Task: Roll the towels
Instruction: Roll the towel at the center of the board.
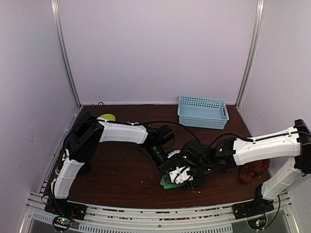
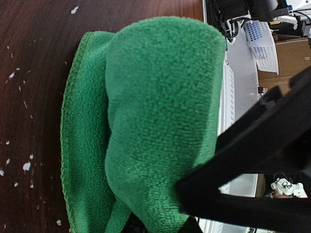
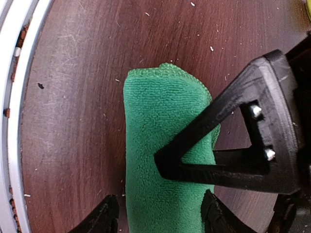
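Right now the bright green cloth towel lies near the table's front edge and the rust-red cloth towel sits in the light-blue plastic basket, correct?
No. The rust-red cloth towel lies crumpled on the dark table at the right, outside the light-blue plastic basket, per the top external view. The bright green cloth towel is near the front edge.

Robotics lab: white panel walls (image 1: 160, 48), aluminium rails (image 1: 160, 221), left arm (image 1: 121, 132), right arm (image 1: 267, 145), brown table (image 1: 121, 179).

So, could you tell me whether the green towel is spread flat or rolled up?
Rolled up: the green towel is a narrow, thick bundle on the table, layers curled over.
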`<state>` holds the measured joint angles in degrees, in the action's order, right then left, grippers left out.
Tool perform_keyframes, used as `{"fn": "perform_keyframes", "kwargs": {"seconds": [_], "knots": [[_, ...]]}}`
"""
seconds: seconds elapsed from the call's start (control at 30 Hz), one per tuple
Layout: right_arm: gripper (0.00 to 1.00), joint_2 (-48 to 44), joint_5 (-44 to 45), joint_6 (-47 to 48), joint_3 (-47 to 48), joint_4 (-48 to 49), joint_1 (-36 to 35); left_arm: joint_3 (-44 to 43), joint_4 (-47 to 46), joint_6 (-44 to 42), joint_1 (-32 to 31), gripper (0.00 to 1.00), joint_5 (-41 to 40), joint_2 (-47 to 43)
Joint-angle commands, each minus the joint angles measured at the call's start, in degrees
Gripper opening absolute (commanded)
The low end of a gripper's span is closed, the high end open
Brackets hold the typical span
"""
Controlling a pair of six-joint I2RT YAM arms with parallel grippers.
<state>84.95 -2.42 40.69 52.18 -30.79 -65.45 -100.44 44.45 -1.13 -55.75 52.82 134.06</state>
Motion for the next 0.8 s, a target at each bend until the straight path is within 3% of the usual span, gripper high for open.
{"fn": "perform_keyframes", "kwargs": {"seconds": [0.0,0.3,0.6,0.77], "knots": [[0.6,1.6,6.6,0.7,-3.5,8.2,-1.9,2.5,3.9,-0.2,-0.1,0.05,-4.2,4.2],[0.65,6.4,11.4,-1.0,-9.1,13.9,-2.3,2.2,3.5,-0.5,0.3,0.09,-4.3,4.9],[0.65,11.2,11.2,-0.5,-10.4,15.3,-1.9,14.4,-7.0,4.0,5.4,0.43,-6.3,-4.6],[0.63,13.2,7.7,-0.2,-7.4,12.3,1.9,25.7,-16.7,9.4,12.2,0.54,-10.1,-15.4]]}}
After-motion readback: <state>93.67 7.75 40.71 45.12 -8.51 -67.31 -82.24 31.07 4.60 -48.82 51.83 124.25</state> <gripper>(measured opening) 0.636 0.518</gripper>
